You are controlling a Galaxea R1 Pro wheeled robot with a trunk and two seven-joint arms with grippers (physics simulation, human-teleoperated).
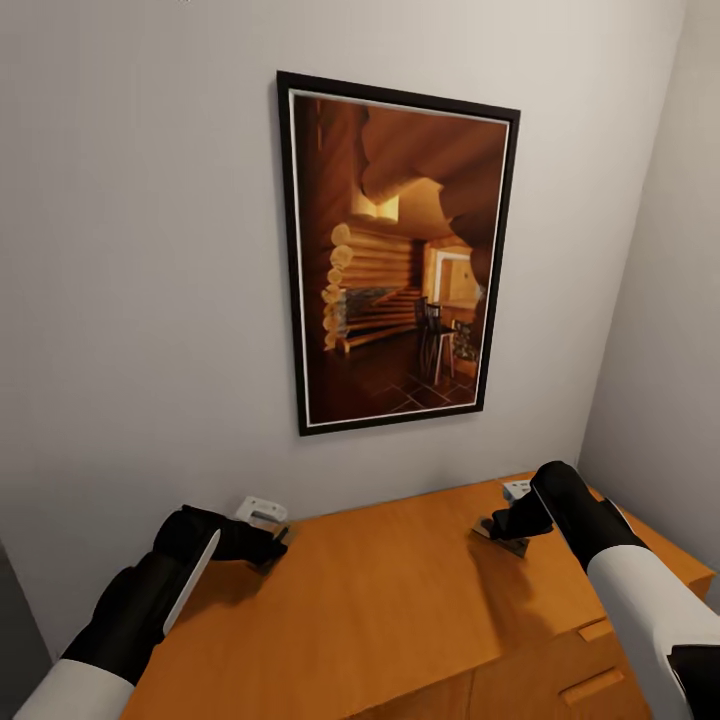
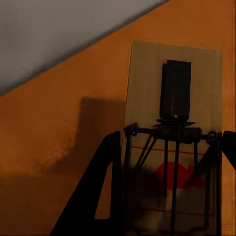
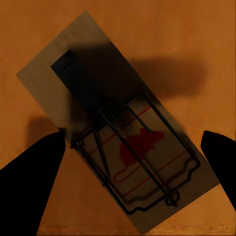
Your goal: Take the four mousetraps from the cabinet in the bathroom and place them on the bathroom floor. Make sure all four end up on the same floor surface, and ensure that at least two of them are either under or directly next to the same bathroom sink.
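Resting on the orange-brown cabinet (image 1: 400, 600) top, one mousetrap lies flat under the right arm; another is between the left arm's fingers. Near the back left corner, the left gripper (image 1: 268, 548) straddles a mousetrap (image 2: 172, 137), its dark fingers (image 2: 96, 196) at the trap's two long sides; whether they pinch the wood cannot be told. Toward the back right edge, the right gripper (image 1: 497, 528) hovers spread wide over a second mousetrap (image 3: 118, 142), fingertips clear of it on both sides. A framed log-cabin picture (image 1: 400, 265) hangs on the grey wall behind.
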